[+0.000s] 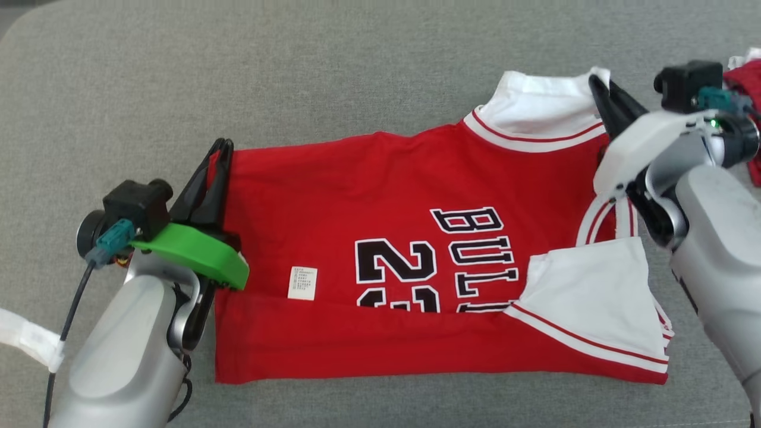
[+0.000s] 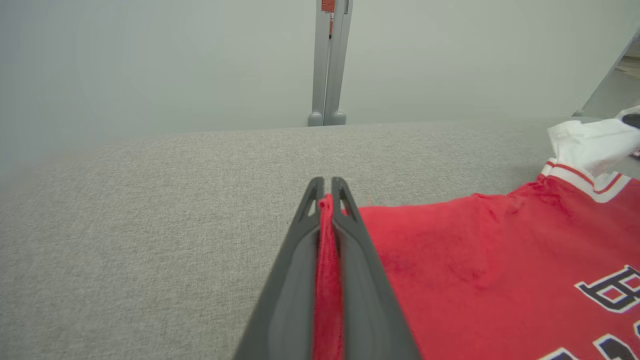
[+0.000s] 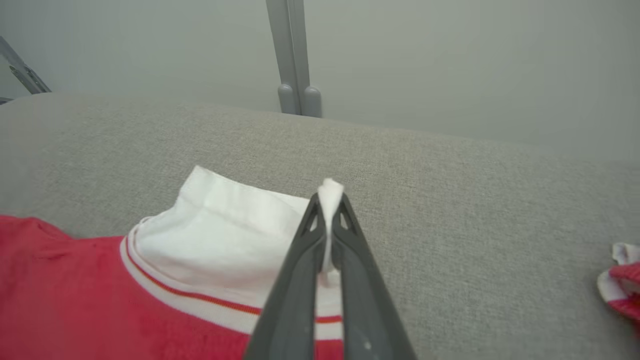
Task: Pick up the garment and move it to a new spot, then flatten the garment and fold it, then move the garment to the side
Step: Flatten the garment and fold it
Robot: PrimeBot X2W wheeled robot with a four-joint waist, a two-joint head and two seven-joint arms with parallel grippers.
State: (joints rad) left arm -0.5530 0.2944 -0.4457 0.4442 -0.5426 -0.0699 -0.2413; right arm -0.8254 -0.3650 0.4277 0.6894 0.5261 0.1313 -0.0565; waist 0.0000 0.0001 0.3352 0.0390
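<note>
Print on white label (image 1: 302,283) of jersey (image 1: 357,196) too small to read. Part of black lettering (image 1: 469,221) covered by folded lower hem (image 1: 357,339), white sleeve (image 1: 594,285). At right edge, red-white cloth (image 1: 746,83) cut off, possibly another garment.

Silver forearms (image 1: 119,362); dark tapered jaws; green left wrist cover (image 1: 196,252), white right wrist cover (image 1: 639,145); black cameras (image 1: 140,205).

- my left gripper (image 1: 221,147) sits at 9 o'clock in the head view, fingers pointing toward 1 o'clock, pressed together on a red edge of the garment (image 1: 386,196).
- my right gripper (image 1: 601,83) is up at 2 o'clock, fingers aimed toward 11 o'clock, pinched on a white corner of it.
- my left forearm (image 1: 119,356) comes in from 7 o'clock, my right forearm (image 1: 719,249) from 4 o'clock.
</note>
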